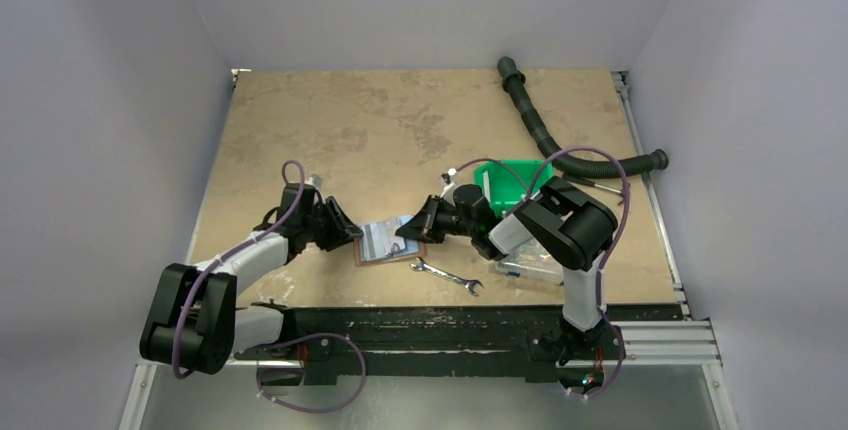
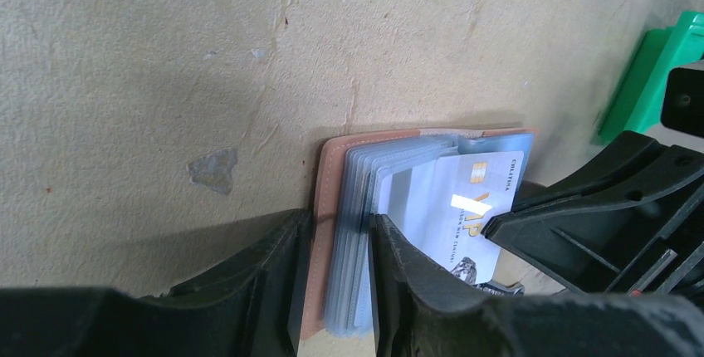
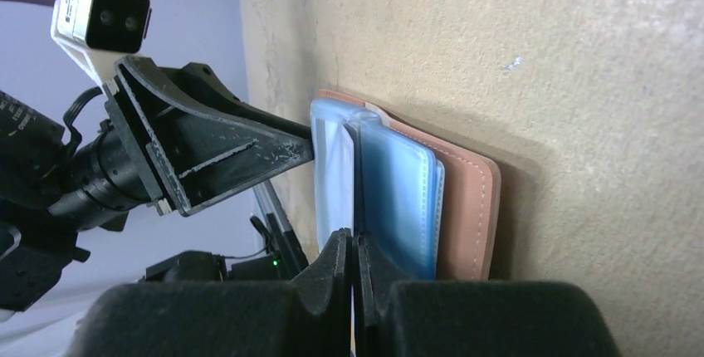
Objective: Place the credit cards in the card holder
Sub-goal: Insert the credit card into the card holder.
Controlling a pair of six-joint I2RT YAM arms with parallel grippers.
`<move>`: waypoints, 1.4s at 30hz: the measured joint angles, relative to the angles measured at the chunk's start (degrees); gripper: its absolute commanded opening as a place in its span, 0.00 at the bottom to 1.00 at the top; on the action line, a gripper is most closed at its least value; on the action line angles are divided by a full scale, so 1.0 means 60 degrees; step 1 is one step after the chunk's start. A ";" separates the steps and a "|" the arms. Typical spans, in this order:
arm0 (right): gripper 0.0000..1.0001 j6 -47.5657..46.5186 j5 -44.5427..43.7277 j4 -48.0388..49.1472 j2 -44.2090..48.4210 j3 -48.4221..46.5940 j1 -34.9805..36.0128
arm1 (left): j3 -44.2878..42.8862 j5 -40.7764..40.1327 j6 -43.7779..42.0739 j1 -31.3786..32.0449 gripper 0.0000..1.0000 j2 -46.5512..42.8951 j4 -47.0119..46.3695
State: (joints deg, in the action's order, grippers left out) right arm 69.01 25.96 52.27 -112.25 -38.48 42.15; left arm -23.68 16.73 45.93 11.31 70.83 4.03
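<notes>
Card holder [image 1: 390,257]: we see it lying open on the worktop [image 1: 400,120] near the front edge, between the two arms, with its brown cover down and its clear sleeves fanned upward.
Left end effector [image 2: 340,226]: its fingers clamp the holder's left side, with the brown cover and a stack of sleeves squeezed between them.
Right end effector [image 3: 355,239]: its fingers are pressed together on the edge of the light card [image 2: 465,199].
Light card: pale, with a gold chip and "VIP" printed on it. We find it partly in among the sleeves, and its outer end is hidden by the right fingers.
Wrench [image 1: 447,277]: it lies on the worktop just in front of the holder, apart from it.
Green bin [image 1: 510,182]: it stands behind the right wrist.
Clear plastic box [image 1: 530,268]: it sits right of the wrench, under the right arm.
Black hose [image 1: 545,135]: it curves across the far right of the worktop.
</notes>
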 measured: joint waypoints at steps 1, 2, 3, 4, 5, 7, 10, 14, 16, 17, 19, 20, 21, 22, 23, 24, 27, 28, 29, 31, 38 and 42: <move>0.00 0.0036 -0.0098 0.0106 0.0000 0.0069 0.0036 | 0.0011 0.0004 0.0000 0.0000 0.34 -0.0011 -0.0011; 0.00 0.0084 -0.0182 0.0226 0.0000 0.0142 0.0076 | 0.0022 0.0004 0.0004 0.0000 0.34 -0.0018 -0.0022; 0.00 0.0117 -0.0266 0.0361 0.0000 0.0215 0.0113 | 0.0033 0.0004 0.0004 0.0000 0.34 -0.0033 -0.0029; 0.00 0.0153 -0.0364 0.0433 0.0000 0.0266 0.0157 | 0.0047 0.0000 0.0007 0.0000 0.34 -0.0040 -0.0036; 0.03 0.0157 -0.0430 0.0444 0.0000 0.0284 0.0182 | 0.0062 0.0004 0.0007 0.0000 0.34 -0.0047 -0.0062; 0.08 0.0069 -0.0452 0.0401 0.0004 0.0284 0.0197 | 0.0073 0.0000 0.0011 -0.0004 0.34 -0.0062 -0.0080; 0.15 -0.0280 -0.0455 0.0040 0.0076 0.0226 0.0200 | 0.0076 0.0015 0.0011 -0.0004 0.34 -0.0073 -0.0084; 0.25 -0.1144 -0.0510 -0.1064 0.0448 0.0004 0.0229 | 0.0120 0.0069 0.0015 0.0000 0.34 -0.0106 -0.0087; 0.30 -0.1625 -0.0590 -0.1694 0.0754 -0.0036 0.0262 | 0.0131 0.0102 0.0015 0.0000 0.34 -0.0106 -0.0087; 0.32 -0.1858 -0.0627 -0.2018 0.0907 -0.0058 0.0280 | 0.0131 0.0109 0.0015 0.0000 0.34 -0.0102 -0.0087; 0.34 -0.2259 -0.0663 -0.2528 0.1129 -0.0138 0.0288 | 0.0131 0.0113 0.0015 0.0000 0.34 -0.0102 -0.0087; 0.35 -0.2415 -0.0659 -0.2674 0.1202 -0.0175 0.0295 | 0.0131 0.0120 0.0015 0.0000 0.34 -0.0098 -0.0087; 0.35 -0.2521 -0.0652 -0.2790 0.1239 -0.0197 0.0299 | 0.0131 0.0131 0.0015 0.0000 0.34 -0.0098 -0.0091; 0.35 -0.2623 -0.0648 -0.2881 0.1260 -0.0215 0.0299 | 0.0131 0.0135 0.0015 0.0000 0.34 -0.0098 -0.0091; 0.35 -0.2696 -0.0641 -0.2940 0.1264 -0.0229 0.0299 | 0.0131 0.0138 0.0015 0.0000 0.34 -0.0098 -0.0091; 0.34 -0.2736 -0.0627 -0.2976 0.1264 -0.0229 0.0299 | 0.0131 0.0138 0.0015 0.0000 0.34 -0.0098 -0.0091; 0.31 -0.2834 -0.0543 -0.3042 0.1260 -0.0273 0.0306 | 0.0131 0.0138 0.0015 0.0000 0.34 -0.0098 -0.0091; 0.30 -0.2874 -0.0481 -0.3075 0.1246 -0.0313 0.0306 | 0.0131 0.0138 0.0011 0.0000 0.34 -0.0098 -0.0091; 0.28 -0.2903 -0.0419 -0.3075 0.1202 -0.0357 0.0306 | 0.0131 0.0142 0.0011 0.0000 0.34 -0.0095 -0.0091; 0.25 -0.2914 -0.0357 -0.3067 0.1071 -0.0463 0.0335 | 0.0131 0.0146 0.0011 0.0000 0.34 -0.0091 -0.0091; 0.13 -0.2546 -0.0047 -0.2594 0.0630 -0.0714 0.0681 | 0.0131 0.0153 0.0007 0.0000 0.34 -0.0091 -0.0091; 0.14 -0.2335 0.0058 -0.2401 0.0222 -0.1009 0.0900 | 0.0131 0.0164 0.0007 0.0000 0.34 -0.0091 -0.0091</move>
State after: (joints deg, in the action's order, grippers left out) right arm 55.00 26.30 37.87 -110.91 -44.53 47.55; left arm -22.90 17.72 45.98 11.31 70.28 3.49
